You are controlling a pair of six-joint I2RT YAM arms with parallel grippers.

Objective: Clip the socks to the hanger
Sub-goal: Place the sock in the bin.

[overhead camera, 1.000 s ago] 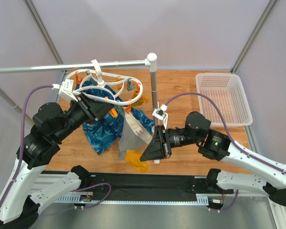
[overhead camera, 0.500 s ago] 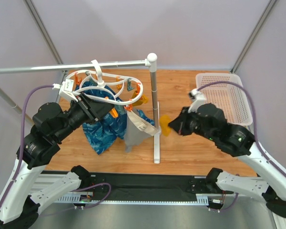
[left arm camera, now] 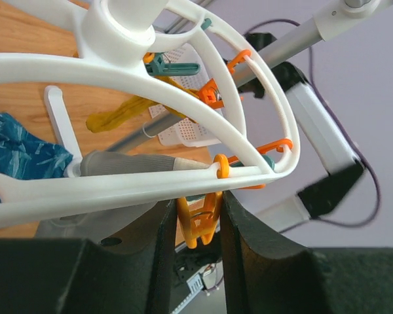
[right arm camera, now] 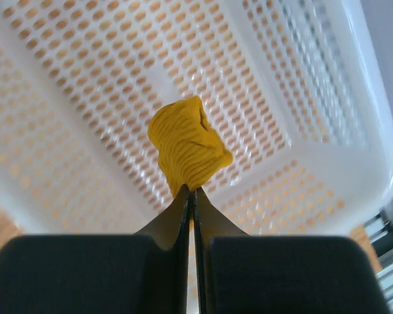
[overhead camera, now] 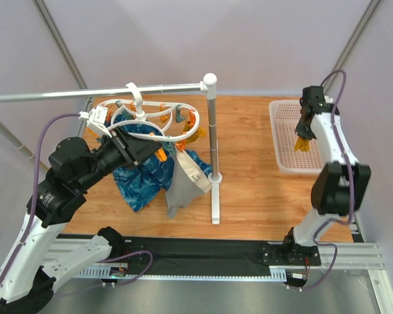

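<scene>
right arm has swung clear away since the earlier frame: it was low beside the rail post (overhead camera: 213, 140) just right of the hanger (overhead camera: 162, 119), and now reaches well right of the hanger, over the white basket (overhead camera: 274, 134). right gripper (right arm camera: 190, 190) has its jaws pressed together, pinching the end of one mustard sock (right arm camera: 187, 142); the sock bunches straight out past the fingertips, long axis in line with the claw, hanging above the basket mesh, not touching it as far as i can tell. left gripper (left arm camera: 198, 210) sits at the hanger's outer ring on the near side, fingers closed against both sides of an orange clip (left arm camera: 198, 227) that hangs under the ring. judgement: this clip is the receiving point. it lies far left of the sock, past the rail post; left arm is the nearer one and already there, so the right arm must carry the sock all the way to it, cuff end first. second mustard sock already hangs from the hanger.
</scene>
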